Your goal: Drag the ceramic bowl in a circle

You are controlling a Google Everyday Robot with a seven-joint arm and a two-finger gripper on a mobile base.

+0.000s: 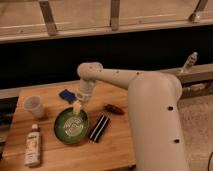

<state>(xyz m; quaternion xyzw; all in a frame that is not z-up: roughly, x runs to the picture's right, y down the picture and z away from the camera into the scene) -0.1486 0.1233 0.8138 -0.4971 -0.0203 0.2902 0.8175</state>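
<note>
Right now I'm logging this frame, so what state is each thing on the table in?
ceramic bowl: upright on the table, gripper above its far rim.
gripper: above the bowl's far rim.
plastic cup: upright, left of the bowl.
bottle: lying flat, front left.
black box: lying flat, right of the bowl.
blue object: flat, behind the bowl.
red object: lying beside the arm.

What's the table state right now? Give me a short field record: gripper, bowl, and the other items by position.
gripper: above the far rim of the ceramic bowl, arm reaching in from the right
ceramic bowl: green, upright on the wooden table, near the middle
cup: translucent white, left of the bowl, apart from it
bottle: lying at the front left
black bar: just right of the bowl
blue item: behind the bowl
dark red item: right of the gripper
</note>
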